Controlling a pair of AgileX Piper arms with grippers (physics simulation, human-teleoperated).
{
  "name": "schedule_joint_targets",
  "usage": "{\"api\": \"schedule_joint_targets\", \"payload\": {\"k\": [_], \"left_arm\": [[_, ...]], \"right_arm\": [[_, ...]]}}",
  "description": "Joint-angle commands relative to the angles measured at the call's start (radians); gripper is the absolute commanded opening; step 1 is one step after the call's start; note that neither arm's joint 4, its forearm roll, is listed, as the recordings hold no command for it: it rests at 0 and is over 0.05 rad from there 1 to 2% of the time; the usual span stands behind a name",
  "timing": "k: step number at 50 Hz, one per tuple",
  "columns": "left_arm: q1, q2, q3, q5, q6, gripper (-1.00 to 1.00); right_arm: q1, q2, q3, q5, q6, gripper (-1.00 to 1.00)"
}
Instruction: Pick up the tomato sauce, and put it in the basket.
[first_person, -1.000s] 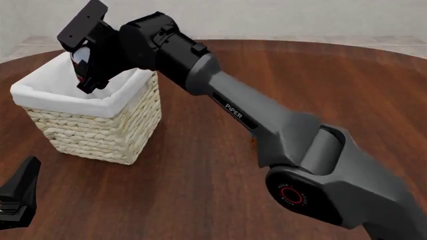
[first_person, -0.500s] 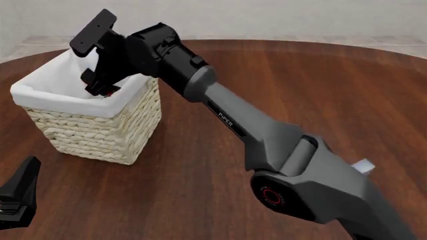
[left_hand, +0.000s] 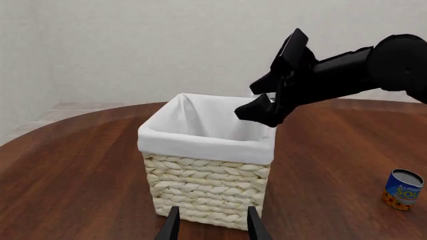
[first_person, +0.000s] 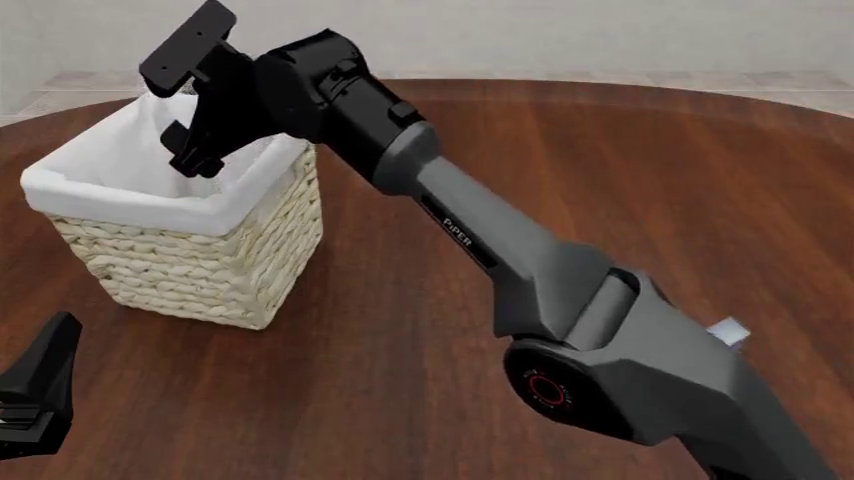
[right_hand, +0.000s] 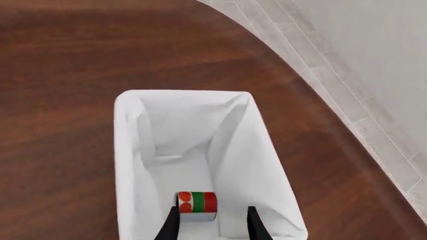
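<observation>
The tomato sauce, a small can with a red and green label, lies on its side on the bottom of the basket, as the right wrist view shows. The basket is cream wicker with a white liner, at the table's left, and also shows in the left wrist view. My right gripper hangs open and empty over the basket's opening; it shows in the left wrist view and in its own view. My left gripper is open and empty, low in front of the basket.
A blue-and-orange labelled can stands on the brown table to the right of the basket. A white box corner peeks out behind my right arm's elbow. The right arm stretches diagonally across the table.
My right gripper has let go of the tomato sauce, which now lies inside the basket. The gripper has risen slightly above the rim. The left arm has not moved.
</observation>
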Motion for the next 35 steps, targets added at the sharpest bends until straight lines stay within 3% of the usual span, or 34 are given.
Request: {"api": "schedule_joint_targets", "payload": {"k": [1,11,16,35], "left_arm": [[0.000,0.000,0.000,0.000,0.000,1.00],[0.000,0.000,0.000,0.000,0.000,1.00],[0.000,0.000,0.000,0.000,0.000,1.00],[0.000,0.000,0.000,0.000,0.000,1.00]], "right_arm": [[0.005,-0.037,0.001,0.011,-0.014,1.00],[0.008,-0.091,0.033,0.009,-0.031,1.00],[0.013,-0.206,0.246,-0.100,-0.032,1.00],[0.033,-0.442,0.616,-0.284,-0.031,1.00]]}}
